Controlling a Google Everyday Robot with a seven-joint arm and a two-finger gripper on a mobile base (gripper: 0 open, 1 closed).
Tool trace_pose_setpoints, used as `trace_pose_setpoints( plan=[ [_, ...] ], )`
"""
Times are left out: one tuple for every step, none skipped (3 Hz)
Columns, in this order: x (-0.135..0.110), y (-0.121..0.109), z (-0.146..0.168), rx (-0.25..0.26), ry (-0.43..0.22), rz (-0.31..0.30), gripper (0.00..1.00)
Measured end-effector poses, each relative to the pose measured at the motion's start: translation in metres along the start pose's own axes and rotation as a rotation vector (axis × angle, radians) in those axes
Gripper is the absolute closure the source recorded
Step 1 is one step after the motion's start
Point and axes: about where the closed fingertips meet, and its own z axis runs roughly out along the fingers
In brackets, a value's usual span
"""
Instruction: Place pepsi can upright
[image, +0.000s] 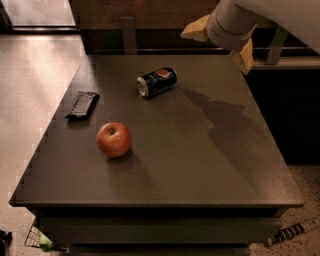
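The end effector hangs in the air above the far right corner of the surface. It is mostly hidden behind the pale round wrist of the arm. Its two tan fingers show on either side of that wrist, well apart from each other. It is spread wide and grips nothing. It touches neither the surface nor anything on it.

The pepsi can lies on its side near the far edge, about midway along it. One silver end faces the front left and the round logo faces up. The can is clear of the end effector, off to its left and lower in the view.

A red apple sits upright on the left half of the surface, nearer the front edge than the can and well apart from it. A flat dark wrapper lies close to the left edge, between the apple and the far left corner, touching neither.

The arm's shadow falls across the right half of the surface, running from beside the can toward the right edge.
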Motion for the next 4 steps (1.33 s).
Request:
trace_pose_setpoints(
  plan=[
    [-0.004,0.017,0.01,-0.036,0.025,0.171,0.0],
    [-0.004,0.016,0.01,-0.035,0.025,0.173,0.0],
    [-0.003,0.015,0.011,-0.039,0.04,0.168,0.0],
    [0.004,0.028,0.016,-0.031,0.101,0.193,0.0]
  ],
)
